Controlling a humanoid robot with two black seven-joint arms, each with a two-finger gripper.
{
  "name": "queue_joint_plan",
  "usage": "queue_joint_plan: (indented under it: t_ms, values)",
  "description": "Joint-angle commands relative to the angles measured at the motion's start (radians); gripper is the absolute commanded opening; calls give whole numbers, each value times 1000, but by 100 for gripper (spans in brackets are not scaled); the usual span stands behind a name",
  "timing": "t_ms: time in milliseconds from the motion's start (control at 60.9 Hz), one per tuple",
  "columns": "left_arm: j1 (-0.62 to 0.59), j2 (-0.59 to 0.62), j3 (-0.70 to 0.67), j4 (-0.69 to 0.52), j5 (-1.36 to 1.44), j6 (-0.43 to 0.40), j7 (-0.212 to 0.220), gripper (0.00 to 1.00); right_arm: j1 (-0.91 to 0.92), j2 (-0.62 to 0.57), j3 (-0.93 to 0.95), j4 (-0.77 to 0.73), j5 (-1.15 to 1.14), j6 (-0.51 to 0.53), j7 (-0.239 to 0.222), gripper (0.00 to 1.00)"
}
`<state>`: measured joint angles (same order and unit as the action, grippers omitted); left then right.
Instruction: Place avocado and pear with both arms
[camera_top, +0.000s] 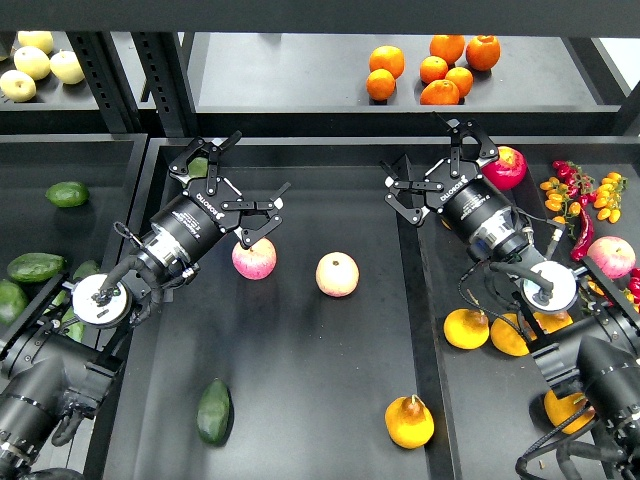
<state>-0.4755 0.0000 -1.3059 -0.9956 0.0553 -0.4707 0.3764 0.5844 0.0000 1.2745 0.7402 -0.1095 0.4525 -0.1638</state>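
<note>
The avocado (214, 411), very dark green and elongated, lies near the front left of the central black tray (320, 370). The pear (409, 421), squat and orange-yellow with a short brown stem, sits near the front right of the same tray. My left gripper (260, 163) hovers over the tray's back left, open and empty, far from the avocado. My right gripper (415, 143) hangs open and empty over the tray's back right edge, well behind the pear.
Two pink-and-yellow apples (254, 258) (337, 273) lie mid-tray. Brighter green avocados (37, 266) fill the left bin. The right bin holds orange fruits (467, 328), a red apple (505, 167) and chillies (580, 195). Oranges (435, 70) and pale yellow fruit (35, 65) sit on the back shelf.
</note>
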Motion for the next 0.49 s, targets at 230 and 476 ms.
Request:
queue_joint_plan:
  t_ms: [230,476]
  values:
    - [-2,0,-1,-1,9,-18,3,99,2,0,-1,7,-6,0,0,100]
    - [0,0,5,-6,8,-18,22,99,2,0,-1,8,-6,0,0,100]
